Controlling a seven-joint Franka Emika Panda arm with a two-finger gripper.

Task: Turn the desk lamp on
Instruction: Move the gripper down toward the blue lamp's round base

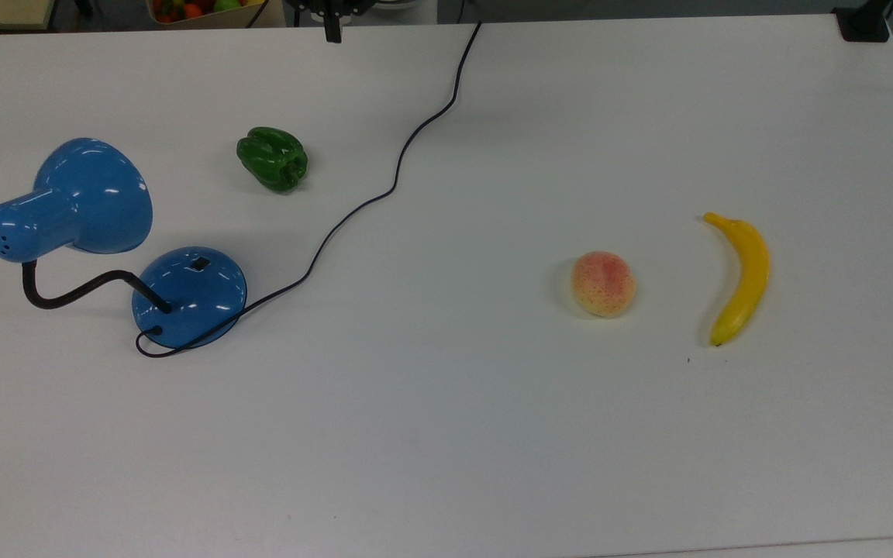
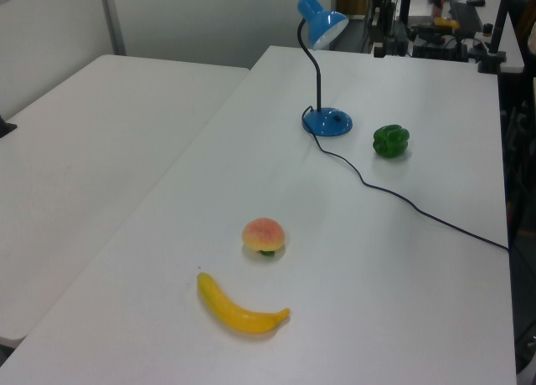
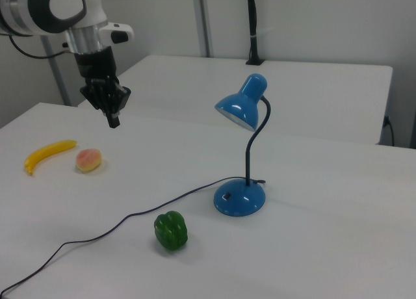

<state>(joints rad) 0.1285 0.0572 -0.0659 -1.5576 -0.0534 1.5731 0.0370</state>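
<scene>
Hanging in the air above the white bench [image 3: 338, 201], the tool [image 3: 114, 120] points straight down with its two fingers pressed together into one dark tip, holding nothing and touching nothing; in the top view it shows as a single black prong [image 1: 332, 31] at the bench's far edge. Nearest in the right view lies a green bell pepper [image 3: 171, 231], close to the bench's near edge, with the black cord [image 3: 130, 216] running past it toward the right view's left corner. Just behind the pepper stands the desk lamp [image 3: 241, 149]: its round blue base [image 3: 238, 197] sits flat on the bench, a small black switch [image 1: 200, 263] on the dome, and the gooseneck rises to a shade tilted downward toward the right view's left. Farther back, toward the bench's left edge in the right view, rest a peach [image 3: 88, 160] and beside it a banana [image 3: 47, 153], well apart from the lamp and the tool.
</scene>
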